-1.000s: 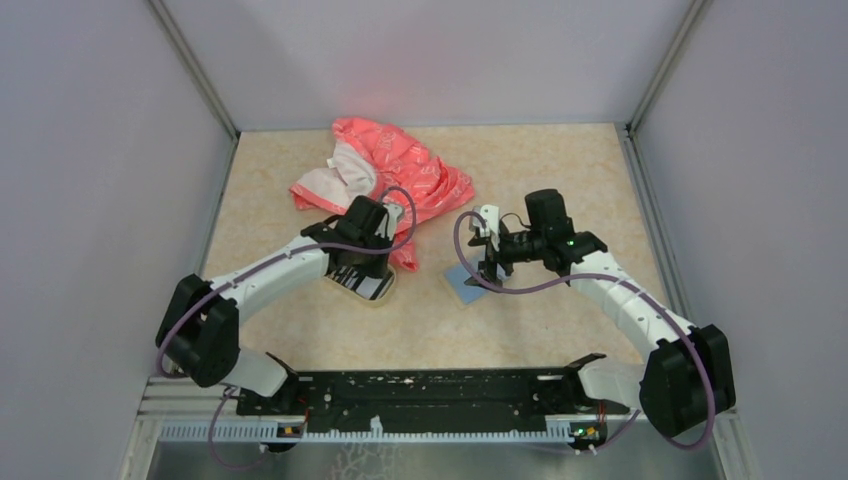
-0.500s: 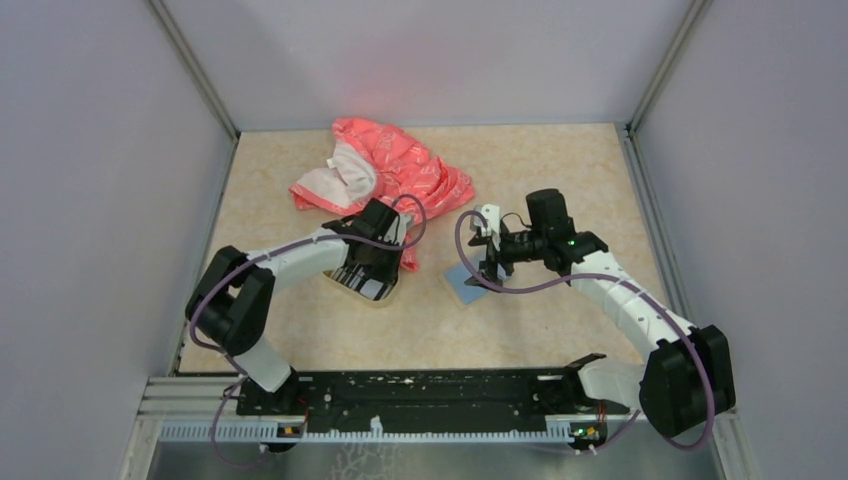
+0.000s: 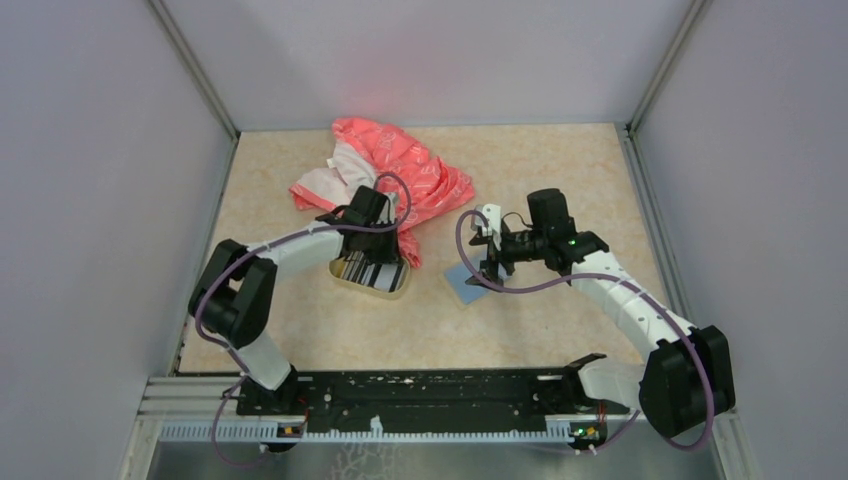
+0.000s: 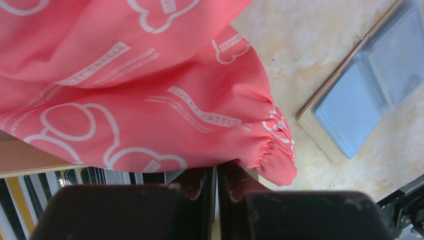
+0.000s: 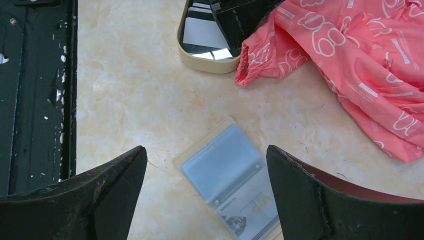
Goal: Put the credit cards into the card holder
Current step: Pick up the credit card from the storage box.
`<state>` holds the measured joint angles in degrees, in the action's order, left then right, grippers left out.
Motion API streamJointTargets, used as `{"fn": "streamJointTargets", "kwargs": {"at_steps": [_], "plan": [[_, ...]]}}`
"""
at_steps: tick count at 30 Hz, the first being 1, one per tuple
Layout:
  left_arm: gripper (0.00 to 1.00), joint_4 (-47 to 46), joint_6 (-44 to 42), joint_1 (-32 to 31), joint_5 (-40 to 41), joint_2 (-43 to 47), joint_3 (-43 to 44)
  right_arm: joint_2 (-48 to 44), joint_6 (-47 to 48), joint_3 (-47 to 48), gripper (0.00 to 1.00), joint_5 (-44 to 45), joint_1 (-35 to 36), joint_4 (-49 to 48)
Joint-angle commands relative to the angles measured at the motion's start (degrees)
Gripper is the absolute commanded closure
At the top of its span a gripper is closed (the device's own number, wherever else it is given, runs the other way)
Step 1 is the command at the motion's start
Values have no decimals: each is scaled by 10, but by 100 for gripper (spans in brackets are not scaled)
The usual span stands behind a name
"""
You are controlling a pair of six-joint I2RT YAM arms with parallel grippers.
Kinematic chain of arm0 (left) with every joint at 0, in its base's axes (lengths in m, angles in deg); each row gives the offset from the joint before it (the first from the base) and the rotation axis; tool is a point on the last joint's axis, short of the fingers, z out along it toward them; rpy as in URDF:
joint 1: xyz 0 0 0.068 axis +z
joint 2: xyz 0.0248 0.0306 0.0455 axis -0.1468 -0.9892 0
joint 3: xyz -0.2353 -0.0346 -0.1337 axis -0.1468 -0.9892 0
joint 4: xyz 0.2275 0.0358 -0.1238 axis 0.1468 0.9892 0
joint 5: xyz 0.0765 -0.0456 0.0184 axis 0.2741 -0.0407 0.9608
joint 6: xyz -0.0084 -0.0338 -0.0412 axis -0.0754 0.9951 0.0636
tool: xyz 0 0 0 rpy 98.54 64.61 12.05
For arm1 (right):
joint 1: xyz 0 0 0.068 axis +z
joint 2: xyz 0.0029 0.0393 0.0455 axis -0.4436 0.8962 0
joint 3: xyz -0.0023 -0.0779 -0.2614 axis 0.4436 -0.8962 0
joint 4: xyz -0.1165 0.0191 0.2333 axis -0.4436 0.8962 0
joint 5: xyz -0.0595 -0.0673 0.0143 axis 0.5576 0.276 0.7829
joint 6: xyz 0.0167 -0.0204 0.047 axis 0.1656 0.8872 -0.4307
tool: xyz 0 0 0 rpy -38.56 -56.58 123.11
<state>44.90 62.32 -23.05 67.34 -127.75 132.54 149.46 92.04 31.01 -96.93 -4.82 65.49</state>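
The jaws of your left gripper [image 4: 216, 192] are pinched nearly together, no card visible between them, beside the pink cloth [image 4: 150, 75]; the jaws of your right gripper [image 5: 205, 149] stand wide over the card holder [image 5: 230, 175], lying open mid-frame; the credit cards [image 3: 372, 272] sit in the dish [image 3: 400, 290], centre-left; by my judgement, loading has barely begun.

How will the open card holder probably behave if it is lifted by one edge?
The card holder lies opened flat with a seam across its middle, so it would probably fold there. Its clear pockets look glossy, perhaps slippery. Being thin, it is likely light.
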Motion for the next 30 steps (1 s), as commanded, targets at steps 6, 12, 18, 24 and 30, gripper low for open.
{"fn": "streamJointTargets", "kwargs": {"at_steps": [6, 12, 18, 24, 30], "plan": [[87, -88, 16, 13, -68, 109, -54, -15, 11, 4, 11, -24, -4, -2], [64, -62, -50, 13, -18, 207, -94, -15, 12, 5, 11, -25, -5, -1], [46, 19, -94, 13, 63, 194, -87, -11, 12, 4, 11, -29, -5, -1], [44, 70, -162, 11, 44, 128, -42, -8, 11, 4, 11, -29, -5, -2], [39, 73, -185, -3, 68, 90, -35, -5, 11, 4, 11, -29, -5, -1]]}}
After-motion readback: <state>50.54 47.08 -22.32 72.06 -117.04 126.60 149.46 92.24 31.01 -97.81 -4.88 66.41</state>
